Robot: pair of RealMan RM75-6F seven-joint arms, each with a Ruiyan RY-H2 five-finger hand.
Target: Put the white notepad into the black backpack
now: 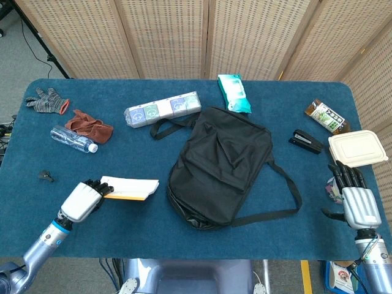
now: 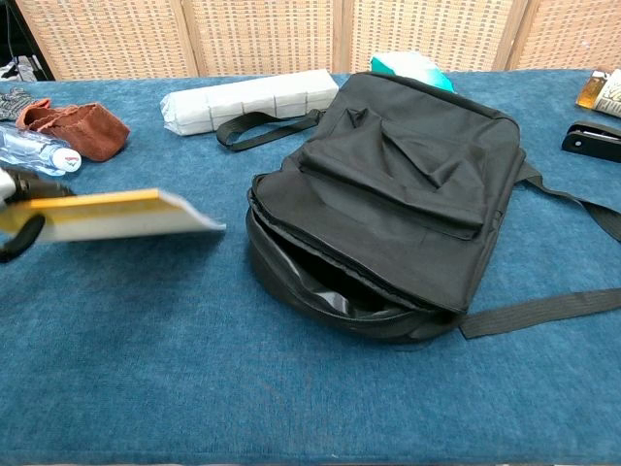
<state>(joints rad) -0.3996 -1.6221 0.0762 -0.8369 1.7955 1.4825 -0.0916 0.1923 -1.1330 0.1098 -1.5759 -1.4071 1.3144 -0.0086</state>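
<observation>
The notepad [image 1: 130, 188] is held clear of the worktop [image 1: 92, 233] by the fingers [image 1: 98, 187] of the left hand [image 1: 81, 199], just left of the open bag [image 1: 219, 165], while the right hand [image 1: 354, 196] is seen empty, fingers spread.

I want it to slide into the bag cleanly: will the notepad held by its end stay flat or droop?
The notepad, gripped at one end by the left hand, juts out nearly level with no visible sag, so it is probably fairly stiff. It looks thin, so likely light. The backpack mouth gapes toward it, so it should slide in.
</observation>
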